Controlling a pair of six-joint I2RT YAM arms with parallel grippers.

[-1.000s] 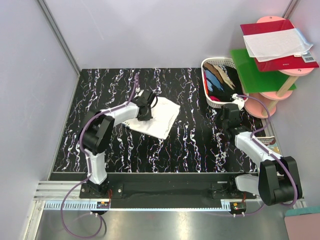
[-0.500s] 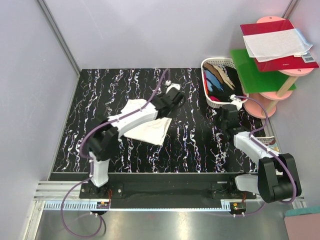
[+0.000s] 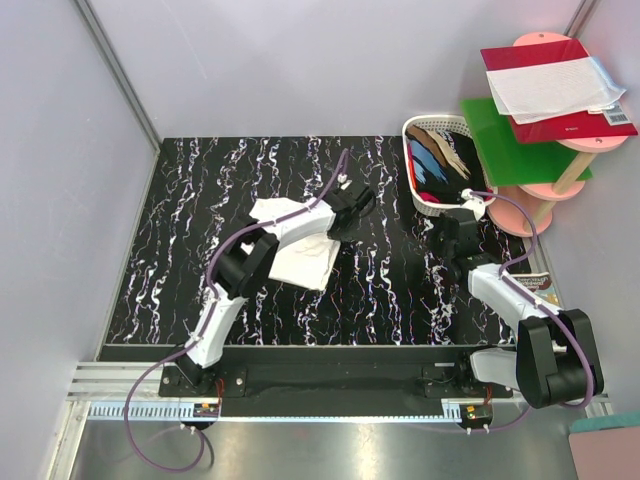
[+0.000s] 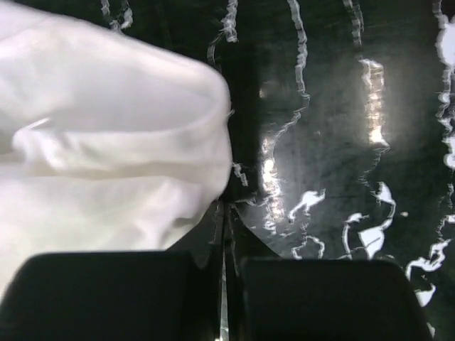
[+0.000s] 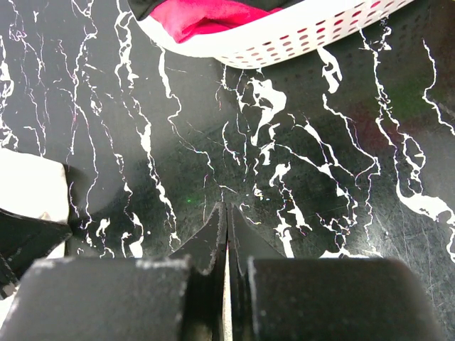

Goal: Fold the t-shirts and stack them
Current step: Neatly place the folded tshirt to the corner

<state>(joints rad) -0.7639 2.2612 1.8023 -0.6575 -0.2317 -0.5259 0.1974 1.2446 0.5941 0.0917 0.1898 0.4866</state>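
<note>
Found the rumpled white cloth t-shirt [image 3: 310,262] lying on the black marbled table [image 3: 180,250] well left of the white perforated plastic basket [image 3: 425,207], with the left gripper [image 3: 362,203] pinched shut and empty at its basket-side edge and the right gripper [image 3: 455,222] likewise shut and empty just before the basket.

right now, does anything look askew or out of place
The white t-shirt lies skewed on the table, its folded edge puffy rather than flat. The other shirts sit heaped in the basket.
</note>
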